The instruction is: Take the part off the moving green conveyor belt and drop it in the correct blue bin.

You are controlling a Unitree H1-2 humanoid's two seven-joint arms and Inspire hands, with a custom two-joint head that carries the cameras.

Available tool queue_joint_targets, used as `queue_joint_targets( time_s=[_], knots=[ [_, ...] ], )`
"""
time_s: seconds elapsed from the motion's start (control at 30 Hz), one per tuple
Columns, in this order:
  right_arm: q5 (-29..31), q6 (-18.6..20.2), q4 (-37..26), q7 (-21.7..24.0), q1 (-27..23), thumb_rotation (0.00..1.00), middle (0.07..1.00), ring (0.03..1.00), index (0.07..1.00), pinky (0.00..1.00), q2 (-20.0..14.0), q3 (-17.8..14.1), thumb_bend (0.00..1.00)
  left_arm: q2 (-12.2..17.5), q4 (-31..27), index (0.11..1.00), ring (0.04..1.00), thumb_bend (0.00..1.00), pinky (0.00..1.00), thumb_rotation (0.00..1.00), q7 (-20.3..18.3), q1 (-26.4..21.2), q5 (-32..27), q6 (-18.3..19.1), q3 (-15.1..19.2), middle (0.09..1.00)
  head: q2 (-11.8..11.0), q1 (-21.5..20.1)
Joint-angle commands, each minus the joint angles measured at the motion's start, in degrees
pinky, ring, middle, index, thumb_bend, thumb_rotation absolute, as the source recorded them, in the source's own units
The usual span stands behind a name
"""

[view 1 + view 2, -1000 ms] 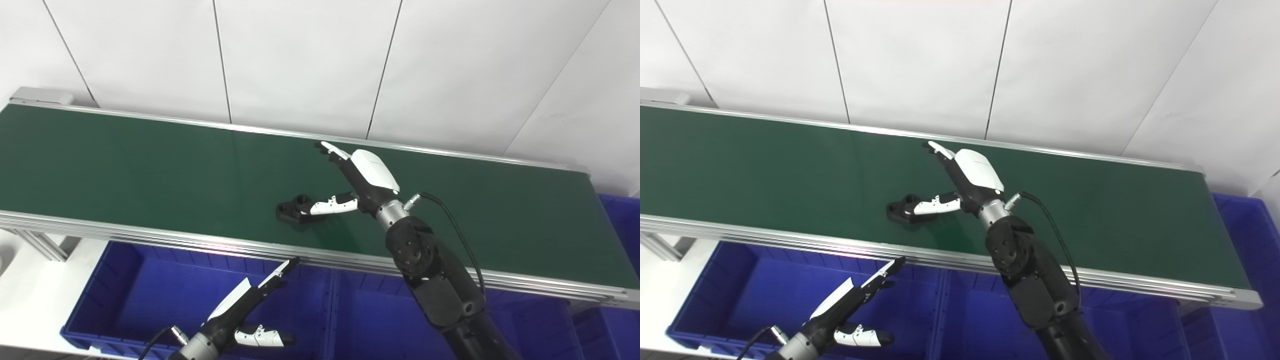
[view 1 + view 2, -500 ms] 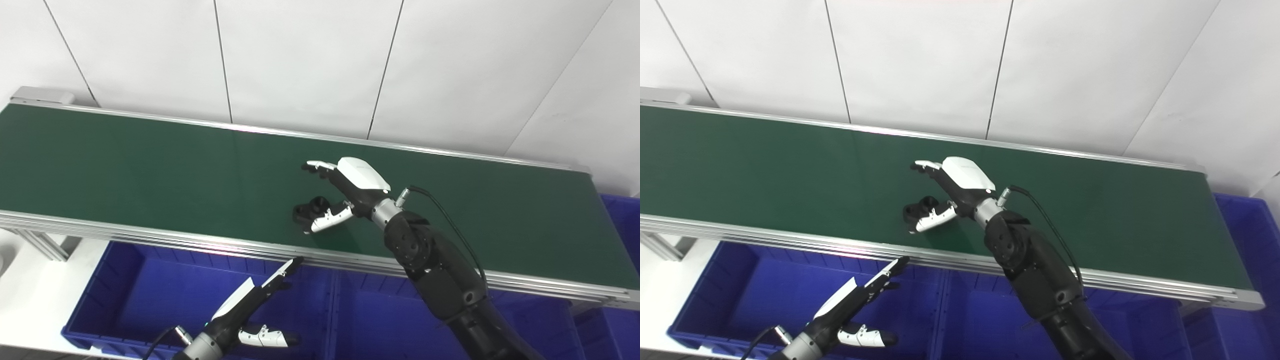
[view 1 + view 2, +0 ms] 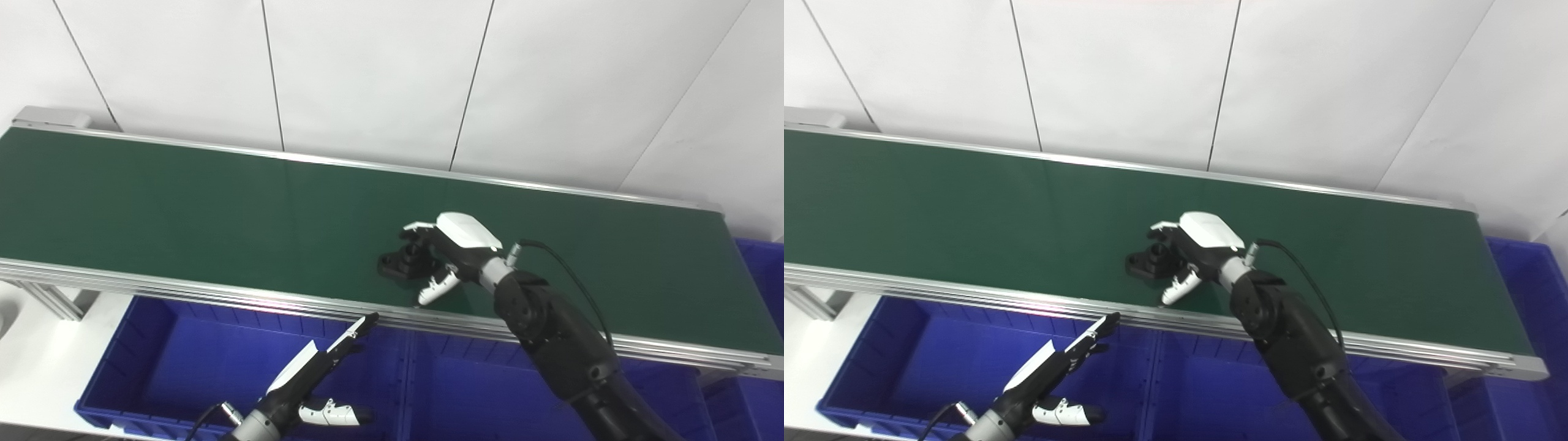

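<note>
A small black part (image 3: 394, 267) with a round socket lies on the green conveyor belt (image 3: 184, 202), near its front edge. My right hand (image 3: 452, 246) is right over the part. Its fingers (image 3: 416, 236) curl down over the part's top and far side. Its thumb (image 3: 432, 290) points down at the belt on the near side, apart from the part. The part rests on the belt, not lifted. My left hand (image 3: 309, 376) is open and empty, fingers stretched out, low above the left blue bin (image 3: 153, 355).
A second blue bin (image 3: 453, 392) stands below the belt's front rail (image 3: 245, 297), to the right of the first. Another blue bin (image 3: 762, 269) stands at the belt's right end. A white panelled wall is behind the belt.
The part has travelled right along the belt. My right hand has followed it, dropped lower and curled its fingers over it. My left hand has drifted slightly right.
</note>
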Motion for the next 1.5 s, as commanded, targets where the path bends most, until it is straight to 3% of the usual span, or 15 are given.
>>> queue_joint_targets(
  time_s=[0.0,0.13,0.3,0.4,0.43,0.47,0.5,0.53,0.73,1.2,1.47],
  knots=[
    [0.3,0.2,-1.8,0.4,-1.4,0.14,0.801,0.766,0.813,0.68,-1.4,-0.7,0.74,0.0,-1.5,1.0,1.0,0.76,0.91,0.68,-0.2,-0.3,-0.4,-1.6,0.5,1.0,0.2,-0.1],
    [0.2,0.5,-2.1,0.8,-1.0,0.12,0.794,0.754,0.804,0.68,-2.0,-0.8,0.71,0.0,-2.1,1.0,1.0,0.76,0.9,0.69,-0.3,-0.2,-0.1,-1.4,0.7,1.0,0.5,-0.5],
    [-1.8,-1.8,-0.6,-2.5,-0.2,0.12,0.763,0.721,0.77,0.65,-1.5,0.9,0.66,0.1,-2.3,1.0,1.0,0.76,0.92,0.68,-0.6,-0.1,-0.9,-1.8,1.0,1.0,1.2,-1.3],
    [-2.4,-3.2,-0.3,-5.1,0.4,0.05,0.735,0.684,0.736,0.61,-1.3,1.7,0.64,0.2,-2.4,1.0,1.0,0.76,0.93,0.69,-0.7,-0.2,-1.1,-2.1,1.2,1.0,1.5,-1.8],
    [-3.0,-3.4,-0.2,-6.3,0.6,0.03,0.681,0.607,0.722,0.52,-1.2,2.0,0.62,0.1,-2.4,1.0,1.0,0.76,0.94,0.68,-0.6,-0.1,-1.2,-2.1,1.3,1.0,1.5,-1.8],
    [-3.5,-3.5,-0.2,-7.4,0.9,0.01,0.548,0.427,0.628,0.35,-1.1,2.3,0.56,0.0,-2.5,1.0,1.0,0.77,0.94,0.68,-0.5,-0.1,-1.3,-2.1,1.4,1.0,1.6,-2.1],
    [-3.9,-3.9,-0.1,-8.6,1.1,0.0,0.508,0.36,0.549,0.3,-1.1,2.5,0.54,-0.1,-2.5,1.0,1.0,0.77,0.94,0.68,-0.5,-0.1,-1.3,-2.1,1.5,1.0,1.6,-2.1],
    [-4.4,-4.3,-0.1,-9.6,1.3,0.0,0.502,0.349,0.537,0.29,-1.1,2.8,0.53,-0.1,-2.5,1.0,1.0,0.77,0.95,0.68,-0.5,-0.1,-1.3,-2.1,1.5,1.0,1.6,-2.1],
    [-5.3,-6.8,0.3,-14.4,2.1,0.0,0.479,0.315,0.492,0.26,-1.3,3.4,0.52,-0.3,-2.6,1.0,1.0,0.77,0.95,0.69,-0.6,-0.1,-1.5,-2.1,1.9,1.0,2.2,-3.0],
    [-6.5,-7.8,-1.0,-13.7,1.2,0.0,0.441,0.373,0.538,0.3,-2.3,5.4,0.52,-0.4,-2.4,1.0,1.0,0.78,0.95,0.68,-1.1,-0.4,-2.2,-2.1,2.2,1.0,2.3,-3.3],
    [-5.3,-6.0,-8.9,-12.7,1.4,0.0,0.48,0.314,0.492,0.25,-1.5,2.4,0.52,-0.4,-2.7,1.0,1.0,0.76,0.93,0.67,-1.4,-0.3,-1.7,-1.9,2.2,1.0,2.5,-2.9]
  ],
)
